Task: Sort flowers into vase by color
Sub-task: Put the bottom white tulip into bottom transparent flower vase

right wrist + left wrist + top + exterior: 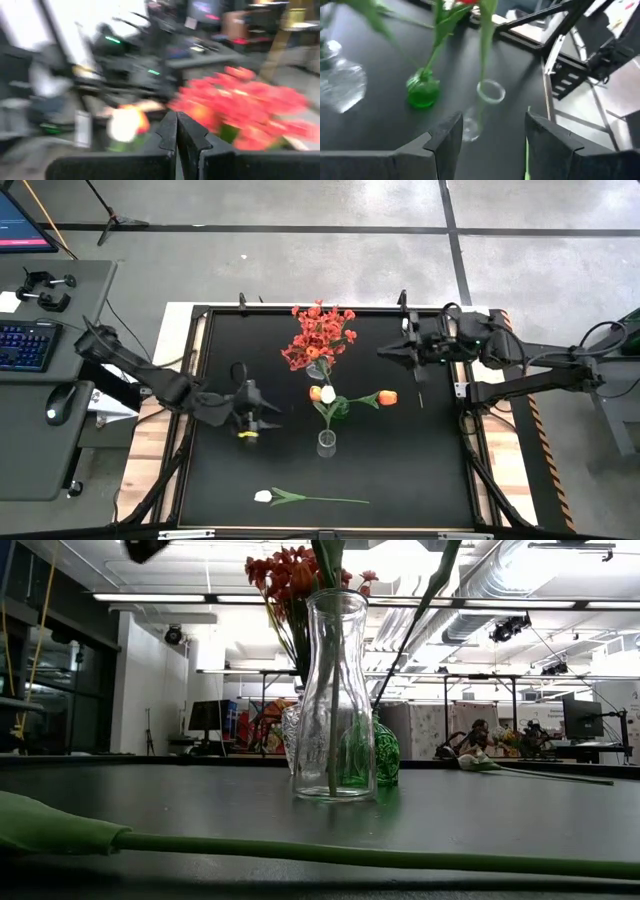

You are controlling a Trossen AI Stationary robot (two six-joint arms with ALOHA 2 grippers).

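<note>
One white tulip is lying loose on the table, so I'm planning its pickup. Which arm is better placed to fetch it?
Probably the left. Its open gripper hovers nearer the white tulip at the table's front; the right gripper, shut, sits by the far edge.

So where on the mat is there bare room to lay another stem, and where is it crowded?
Bare mat lies right of the white tulip, toward the front right corner, and in the back left corner behind the left end effector. The middle is crowded: red blossom spray, green vase, clear vase, orange tulip.
</note>
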